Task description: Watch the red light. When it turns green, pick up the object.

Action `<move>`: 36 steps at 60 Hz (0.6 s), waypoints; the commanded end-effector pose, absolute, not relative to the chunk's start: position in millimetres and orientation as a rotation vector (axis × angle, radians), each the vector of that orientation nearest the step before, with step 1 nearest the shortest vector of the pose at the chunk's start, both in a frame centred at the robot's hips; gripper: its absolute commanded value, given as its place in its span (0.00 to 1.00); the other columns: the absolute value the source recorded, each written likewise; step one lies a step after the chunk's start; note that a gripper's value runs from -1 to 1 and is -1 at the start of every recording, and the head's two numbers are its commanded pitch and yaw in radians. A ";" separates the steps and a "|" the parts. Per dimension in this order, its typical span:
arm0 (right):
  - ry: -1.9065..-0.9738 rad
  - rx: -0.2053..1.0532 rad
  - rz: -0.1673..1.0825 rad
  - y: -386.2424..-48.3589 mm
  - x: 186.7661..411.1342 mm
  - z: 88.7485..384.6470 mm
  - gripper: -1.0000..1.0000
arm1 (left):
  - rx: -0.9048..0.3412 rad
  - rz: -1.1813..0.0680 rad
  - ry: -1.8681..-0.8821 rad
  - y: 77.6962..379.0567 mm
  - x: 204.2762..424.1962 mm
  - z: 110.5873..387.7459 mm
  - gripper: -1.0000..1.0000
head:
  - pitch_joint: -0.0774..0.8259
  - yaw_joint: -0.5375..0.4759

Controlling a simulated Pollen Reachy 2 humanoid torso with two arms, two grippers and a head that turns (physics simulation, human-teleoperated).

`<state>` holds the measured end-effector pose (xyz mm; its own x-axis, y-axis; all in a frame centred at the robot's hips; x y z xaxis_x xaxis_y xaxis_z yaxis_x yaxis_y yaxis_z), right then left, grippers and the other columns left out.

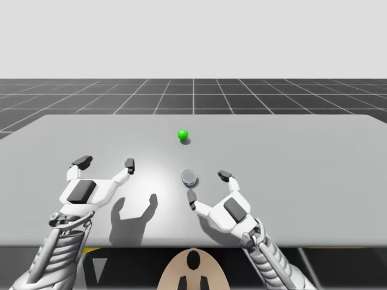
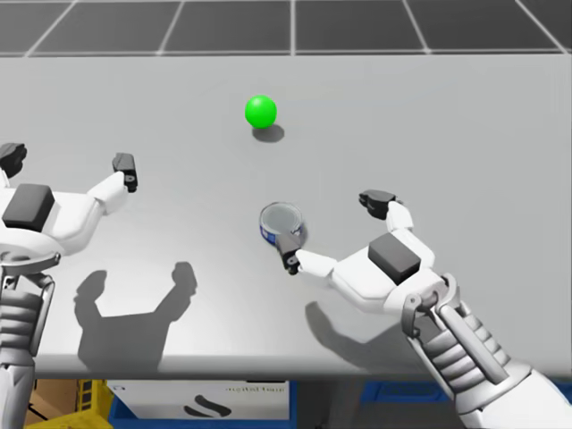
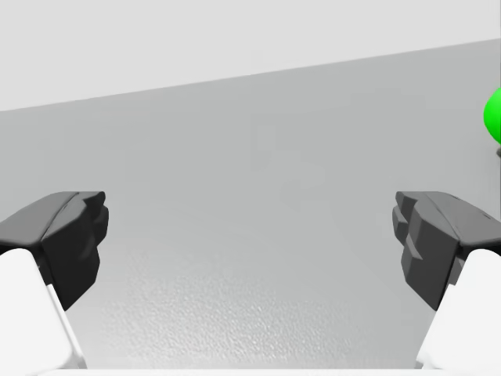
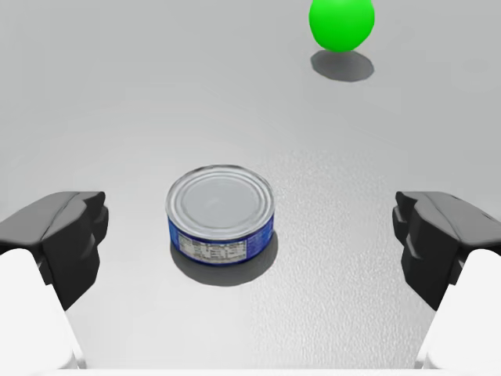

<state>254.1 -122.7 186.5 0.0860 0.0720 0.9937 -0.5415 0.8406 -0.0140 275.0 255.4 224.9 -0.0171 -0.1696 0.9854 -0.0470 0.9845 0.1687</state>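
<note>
Right gripper (image 2: 332,229): I am holding it wide open and empty, low blue can (image 4: 220,213) standing untouched at its 12 o'clock, presumably lined up because the light ball (image 4: 341,22) beyond is showing green; left gripper (image 1: 106,162) hovering likewise spread, empty.

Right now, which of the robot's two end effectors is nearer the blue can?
The right end effector: the blue can stands just ahead of it. The left end effector faces bare table, well apart from the can.
</note>
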 end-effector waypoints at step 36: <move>-1.210 0.616 0.464 -14.5 316.2 146.1 0.00 | 0.164 -0.100 -1.587 255.7 274.3 225.3 0.00 | 0.84 0.56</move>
